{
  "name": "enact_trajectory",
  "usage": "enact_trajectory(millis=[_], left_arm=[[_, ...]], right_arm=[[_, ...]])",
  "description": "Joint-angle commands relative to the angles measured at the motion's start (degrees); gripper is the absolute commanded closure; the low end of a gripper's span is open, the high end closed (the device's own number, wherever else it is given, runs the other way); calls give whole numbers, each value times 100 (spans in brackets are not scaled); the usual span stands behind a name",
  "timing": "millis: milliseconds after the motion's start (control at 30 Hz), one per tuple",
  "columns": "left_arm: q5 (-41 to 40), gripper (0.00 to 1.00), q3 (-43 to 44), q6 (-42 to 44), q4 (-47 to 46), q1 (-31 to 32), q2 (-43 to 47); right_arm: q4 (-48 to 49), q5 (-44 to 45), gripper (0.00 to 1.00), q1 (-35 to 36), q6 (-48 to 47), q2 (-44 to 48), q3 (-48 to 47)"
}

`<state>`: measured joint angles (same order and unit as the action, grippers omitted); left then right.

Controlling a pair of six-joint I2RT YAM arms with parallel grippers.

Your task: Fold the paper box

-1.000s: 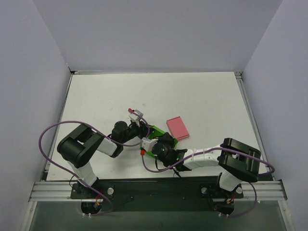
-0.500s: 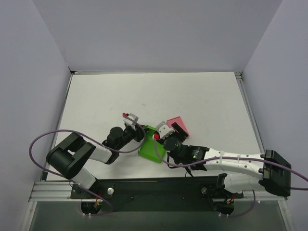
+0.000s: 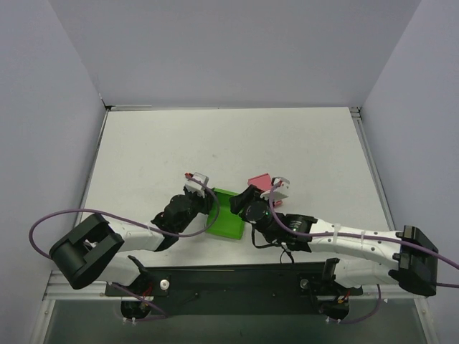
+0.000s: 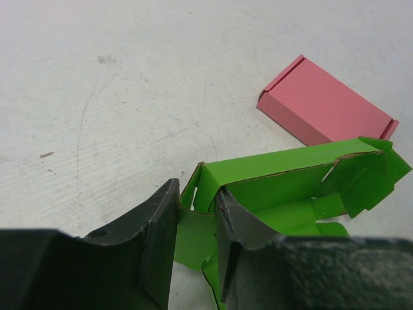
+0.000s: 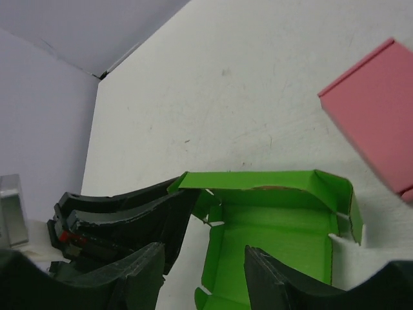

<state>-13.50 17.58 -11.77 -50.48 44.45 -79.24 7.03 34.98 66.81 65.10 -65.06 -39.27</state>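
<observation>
The paper box (image 3: 228,218) is bright green and lies open side up on the white table, its flaps loose. My left gripper (image 3: 210,201) is at the box's left end, shut on a corner flap. In the left wrist view that flap of the paper box (image 4: 290,187) stands between the two black fingers of the left gripper (image 4: 197,216). My right gripper (image 3: 246,203) is at the box's right side. In the right wrist view the right gripper (image 5: 203,252) is open, one finger over the floor of the paper box (image 5: 277,219), the other outside its side wall.
A flat pink box (image 3: 259,180) lies just behind the green one, partly under my right wrist; it shows as the pink box (image 4: 326,103) and the pink box (image 5: 377,116) in the wrist views. Purple cables loop beside both arms. Grey walls enclose the table.
My right gripper has opened and turned at the box's right side. The left arm has moved only a little, and the green box is still in about the same place.
</observation>
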Motion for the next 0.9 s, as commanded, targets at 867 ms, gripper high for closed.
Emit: enact_trajectory(millis=[867], left_arm=[[-1032,89,-457,87,-576,521,260]], right_arm=[[1222,-114,64,-958,3571,-1808,-11]])
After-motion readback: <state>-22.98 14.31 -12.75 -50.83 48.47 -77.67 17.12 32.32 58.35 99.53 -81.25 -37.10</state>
